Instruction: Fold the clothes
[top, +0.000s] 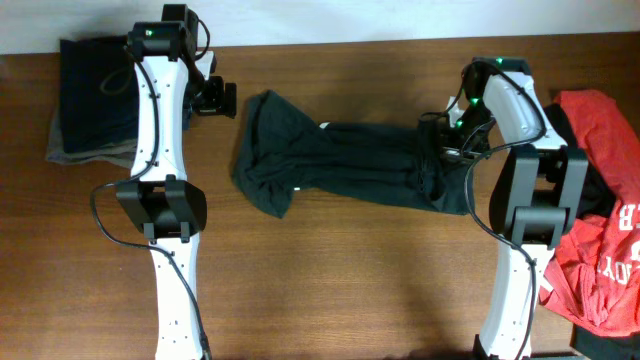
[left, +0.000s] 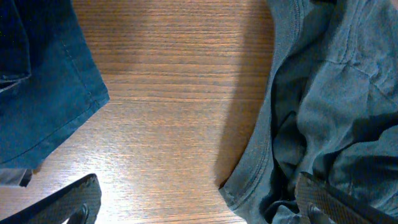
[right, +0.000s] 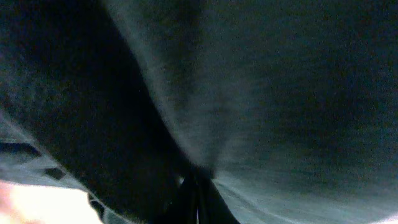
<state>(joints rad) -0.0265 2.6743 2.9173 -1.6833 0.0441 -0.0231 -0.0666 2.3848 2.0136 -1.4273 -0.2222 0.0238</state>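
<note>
Right claw (top: 441, 150) pinches the dark garment (top: 340, 165) at the near end; its long axis runs away leftward. Left claw (top: 222, 98), fingers spread, hovers beside the far end.

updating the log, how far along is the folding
Done: a folded stack sits at the far left. In hand: the dark garment lies crumpled mid-table, the right gripper apparently pinching one end, the left gripper open beside the other. Left: that fold, plus the red clothes at the right.
</note>
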